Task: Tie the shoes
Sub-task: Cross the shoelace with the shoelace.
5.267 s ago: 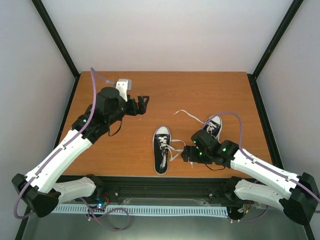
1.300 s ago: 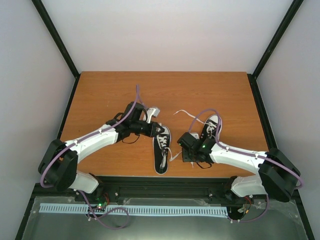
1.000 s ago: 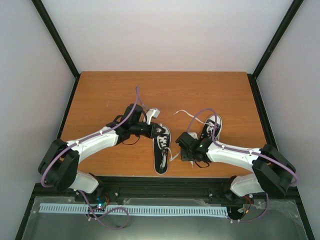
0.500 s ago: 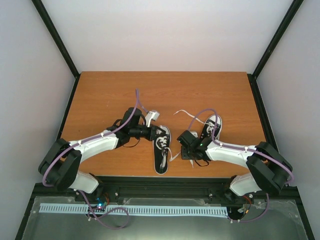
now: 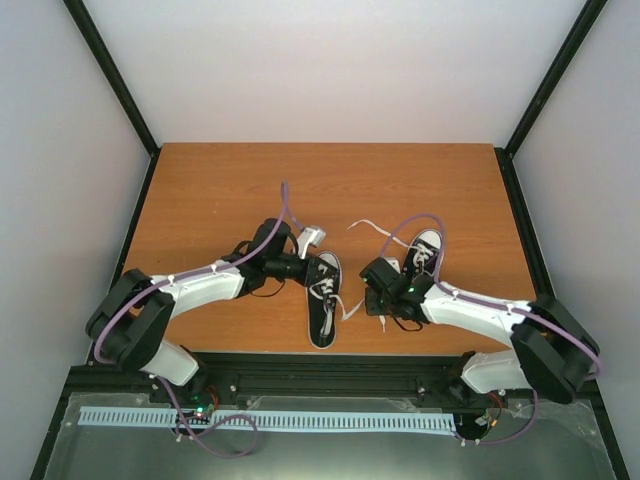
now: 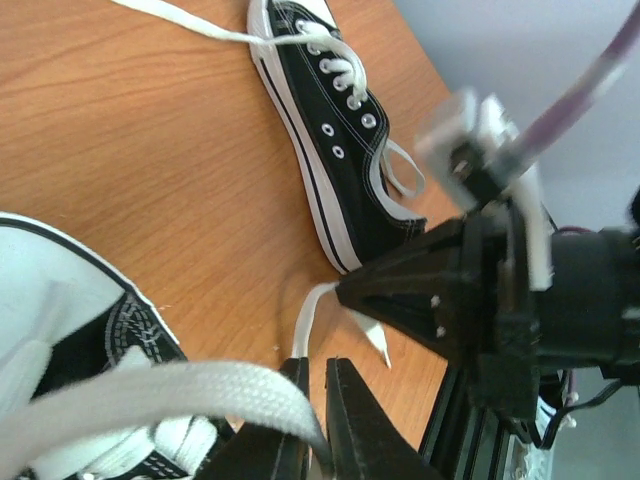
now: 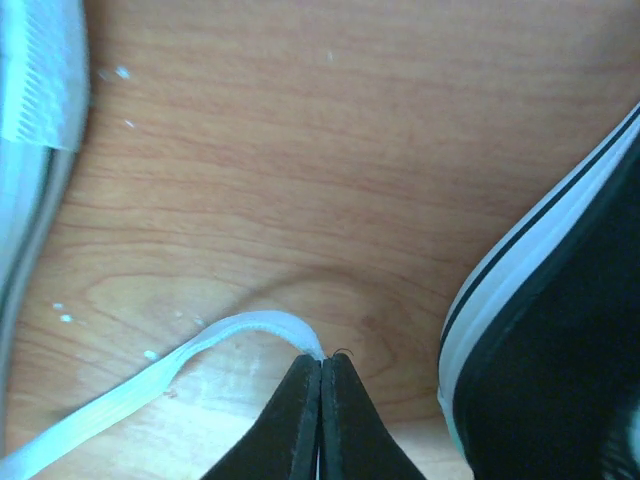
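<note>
Black canvas: two shoes on the wooden table (image 5: 220, 190), left shoe (image 5: 322, 300) and right shoe (image 5: 427, 250) apart | left gripper (image 6: 315, 425) slightly open under a lace (image 6: 150, 392) | right gripper (image 7: 320, 390) pinched tight on a second lace (image 7: 215, 335)

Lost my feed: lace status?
Left gripper slightly open under lace of centre shoe. Right gripper shut on other lace. No knot yet. Second shoe beside right gripper.

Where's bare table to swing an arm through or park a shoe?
Free: the far strip of table beyond the left shoe and right shoe, and the strip right of the right shoe. Crowded: between them, where left gripper and right gripper are at the laces.
</note>
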`<state>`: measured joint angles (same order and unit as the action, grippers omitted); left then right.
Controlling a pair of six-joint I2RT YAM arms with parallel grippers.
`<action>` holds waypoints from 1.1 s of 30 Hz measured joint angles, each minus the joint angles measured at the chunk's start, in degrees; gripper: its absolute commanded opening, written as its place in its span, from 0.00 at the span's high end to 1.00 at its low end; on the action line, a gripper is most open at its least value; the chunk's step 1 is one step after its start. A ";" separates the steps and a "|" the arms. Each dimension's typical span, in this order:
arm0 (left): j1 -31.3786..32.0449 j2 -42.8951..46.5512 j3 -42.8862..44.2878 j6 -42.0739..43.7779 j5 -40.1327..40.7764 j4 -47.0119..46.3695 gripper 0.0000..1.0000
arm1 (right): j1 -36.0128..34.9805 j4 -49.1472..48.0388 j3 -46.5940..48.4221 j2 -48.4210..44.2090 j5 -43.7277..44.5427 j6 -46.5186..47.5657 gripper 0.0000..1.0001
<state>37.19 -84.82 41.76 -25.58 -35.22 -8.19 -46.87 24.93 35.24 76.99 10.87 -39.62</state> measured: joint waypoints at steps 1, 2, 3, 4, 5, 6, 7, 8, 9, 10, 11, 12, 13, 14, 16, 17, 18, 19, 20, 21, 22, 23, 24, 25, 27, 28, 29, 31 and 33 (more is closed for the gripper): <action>0.35 -0.20 0.00 0.17 -0.13 0.00 0.91 | 0.07 0.37 0.15 -1.29 0.31 0.39 0.97; 0.85 -0.42 0.00 0.33 -0.24 0.00 0.91 | 0.31 0.87 0.50 -2.62 0.46 0.87 0.97; 1.38 -0.59 0.00 0.48 -0.39 0.00 0.91 | 0.76 1.25 1.03 -4.04 0.66 1.22 0.97; 1.75 -0.76 0.00 0.63 -0.55 0.00 0.90 | 1.49 1.42 1.66 -5.33 0.79 1.77 0.97; 2.12 -0.96 0.02 0.79 -0.72 -0.02 0.90 | 2.54 1.44 2.40 -6.49 0.74 2.29 0.97; 2.47 -1.29 0.11 0.94 -0.94 0.00 0.90 | 3.63 1.38 3.10 -7.41 0.72 2.64 0.97; 2.75 -1.79 0.35 1.11 -1.11 0.04 0.89 | 5.07 1.16 4.00 -8.33 0.57 3.26 0.97; 3.06 -2.49 0.85 1.38 -1.27 0.09 0.87 | 6.54 0.90 4.92 -9.07 0.37 3.80 0.97; 3.19 -2.91 1.18 1.51 -1.31 0.09 0.86 | 7.52 0.72 5.66 -9.51 0.13 4.24 0.97; 3.34 -3.39 1.62 1.62 -1.31 0.11 0.85 | 8.50 0.52 6.60 -9.81 -0.22 4.72 0.97; 3.45 -3.80 2.03 1.79 -1.31 0.13 0.83 | 9.31 0.44 7.80 -9.94 -0.52 5.22 0.97; 3.54 -4.11 2.43 1.95 -1.27 0.22 0.81 | 9.70 0.28 8.79 -9.94 -0.79 5.68 0.97; 3.61 -4.39 2.89 2.12 -1.20 0.48 0.78 | 9.97 0.15 10.27 -9.94 -1.05 6.27 0.97; 3.67 -4.66 3.37 2.34 -1.11 0.66 0.76 | 10.10 0.09 11.43 -9.94 -1.27 6.67 0.97; 3.74 -5.14 4.42 2.86 -0.94 1.20 0.72 | 10.14 -0.11 14.40 -9.94 -1.73 7.63 0.97; 3.74 -5.31 4.96 3.04 -0.83 1.57 0.70 | 10.16 -0.33 15.98 -9.94 -1.92 8.07 0.97; 3.74 -5.42 5.31 3.28 -0.79 1.79 0.68 | 10.16 -0.46 16.74 -9.94 -2.08 8.35 0.97; 3.76 -5.62 5.79 3.37 -0.76 1.97 0.65 | 10.16 -0.52 17.75 -9.94 -2.34 8.63 0.97; 3.76 -5.77 6.10 3.43 -0.79 2.01 0.64 | 10.16 -0.61 18.62 -9.94 -2.60 8.90 0.97; 3.76 -5.90 6.43 3.52 -0.79 2.12 0.62 | 10.16 -0.68 19.15 -9.94 -2.78 9.03 0.97; 3.76 -5.99 6.64 3.58 -0.81 2.14 0.60 | 10.16 -0.72 19.67 -9.94 -2.97 9.25 0.97; 3.76 -5.99 6.73 3.67 -0.85 2.16 0.58 | 10.16 -0.76 19.93 -9.94 -3.10 9.42 0.97; 3.76 -5.99 6.75 3.76 -1.01 2.14 0.58 | 10.19 -0.74 20.09 -9.94 -3.26 9.55 0.97; 3.80 -5.99 6.75 3.80 -1.14 2.16 0.57 | 10.19 -0.66 20.20 -9.94 -3.50 9.66 0.97; 3.85 -6.03 6.75 3.85 -1.31 2.19 0.55 | 10.21 -0.59 20.35 -9.92 -3.91 9.86 0.97; 3.87 -6.08 6.78 3.91 -1.31 2.16 0.54 | 10.21 -0.55 20.44 -9.92 -4.09 9.86 0.97; 3.87 -6.19 6.84 3.96 -1.33 2.23 0.52 | 10.21 -0.52 20.52 -9.92 -4.31 9.88 0.97; 3.98 -6.67 7.19 4.11 -1.31 2.29 0.50 | 10.21 -0.57 20.63 -9.92 -4.81 9.90 0.97; 4.09 -7.15 7.63 4.35 -1.31 2.49 0.47 | 10.21 -0.63 20.65 -9.92 -5.55 9.94 0.97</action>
<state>41.28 -91.96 49.39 -21.23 -36.53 -5.69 -36.67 24.29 55.90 67.07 5.32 -29.67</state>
